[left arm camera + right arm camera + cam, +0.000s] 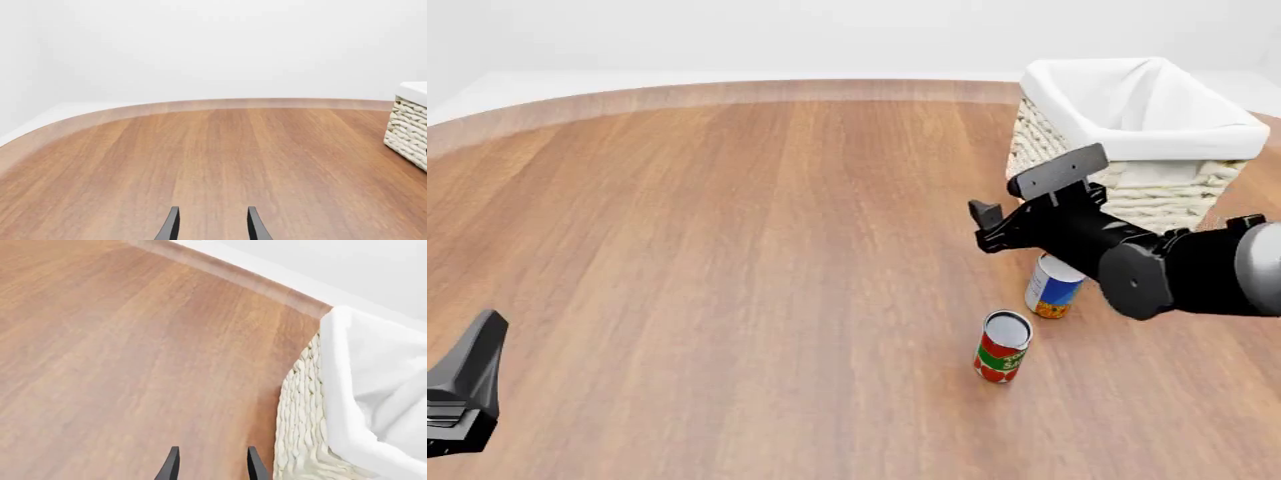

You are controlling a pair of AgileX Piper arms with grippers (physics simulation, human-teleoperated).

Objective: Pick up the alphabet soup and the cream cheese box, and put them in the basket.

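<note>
The alphabet soup (1052,288), a blue, white and orange can, stands upright in front of the basket (1134,130), its top partly hidden under my right arm. My right gripper (982,225) hovers above the table just left of the basket's near corner, up and to the left of the can. In the right wrist view its fingers (210,466) are apart and empty, beside the wicker wall (303,430). My left gripper (483,335) sits at the near left, open and empty in the left wrist view (210,227). The cream cheese box is out of view.
A red and green can (1004,347) stands upright just in front of the soup can. The basket's corner shows in the left wrist view (408,127). The table's curved far edge (761,90) runs along the back.
</note>
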